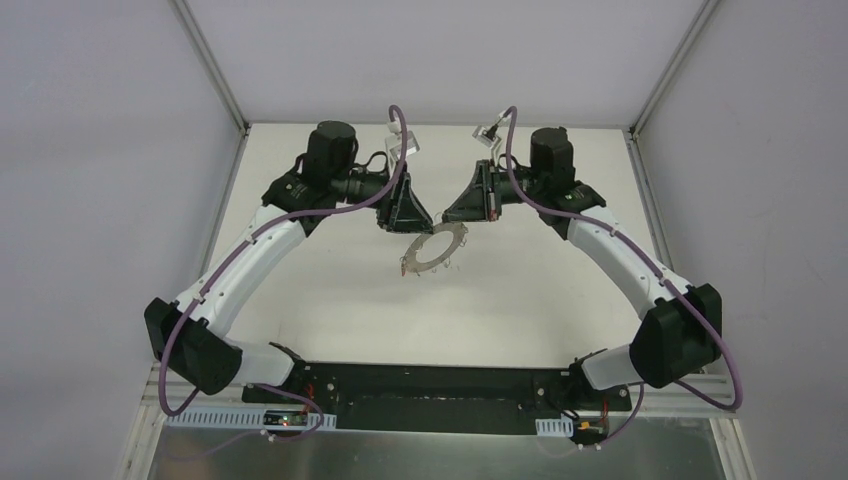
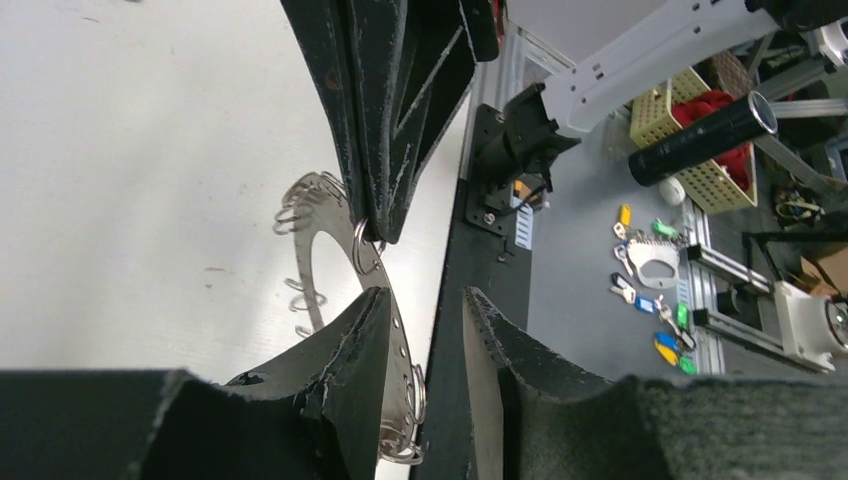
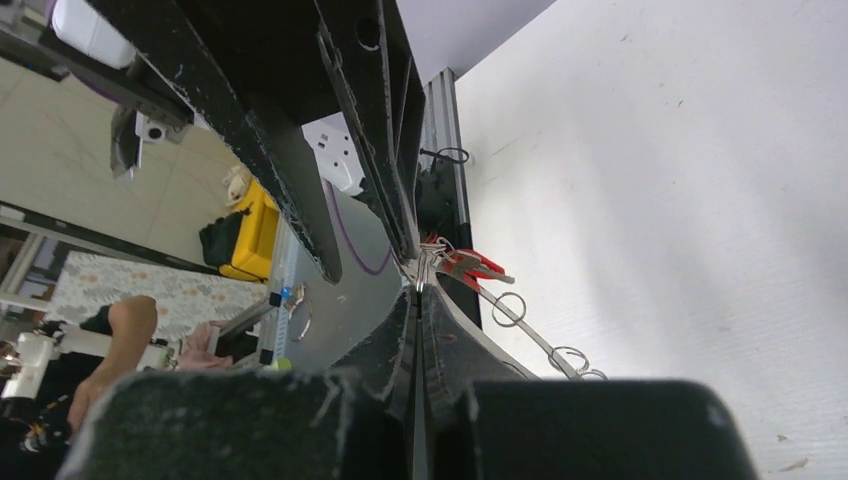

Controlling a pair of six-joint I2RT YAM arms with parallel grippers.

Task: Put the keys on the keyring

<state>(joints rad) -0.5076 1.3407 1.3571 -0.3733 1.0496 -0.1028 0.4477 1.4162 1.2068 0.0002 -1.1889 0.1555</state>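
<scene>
Steadiness matters: right claw (image 3: pixel 418 285), clamped on the keyring (image 2: pixel 322 198) rim, must not twist while the parted left claw (image 2: pixel 424 296) takes hold.

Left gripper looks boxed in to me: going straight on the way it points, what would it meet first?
The left gripper would probably meet the keyring, its rim right by one finger; just beyond is the shut right gripper. Depth is unclear.

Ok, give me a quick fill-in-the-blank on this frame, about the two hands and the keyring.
1. The fingers of the right hand are pressed ___, with no gap between them.
2. The left hand stands ___, with the rim of the keyring by one finger.
3. The key at the right hand's tip has a ___ head.
Missing words: shut; open; red.
</scene>
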